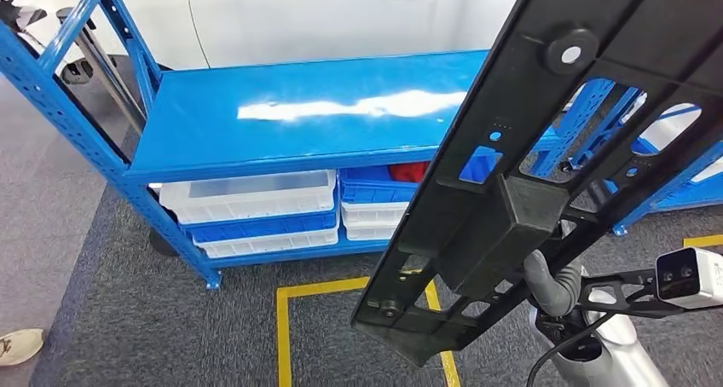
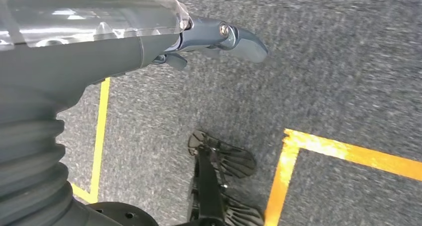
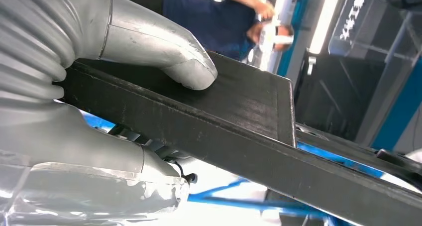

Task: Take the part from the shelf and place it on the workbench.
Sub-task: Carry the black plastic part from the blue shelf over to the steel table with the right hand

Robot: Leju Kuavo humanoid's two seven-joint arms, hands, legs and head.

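Grey ribbed rubber wrist cover (image 3: 30,47), thick grey thumb (image 3: 164,52), dark blue-grey screwed finger (image 2: 234,37), silver forearm (image 1: 614,353) with black cable (image 1: 563,349).

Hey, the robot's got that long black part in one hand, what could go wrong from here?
1. The right hand holds the long black part by one boxy section, so most of its length sticks out; it may tip or slip in the grip.
2. The part's upper end reaches over the blue shelf, so it might knock the frame when the robot turns.
3. The left hand hangs free over the floor, giving no support.
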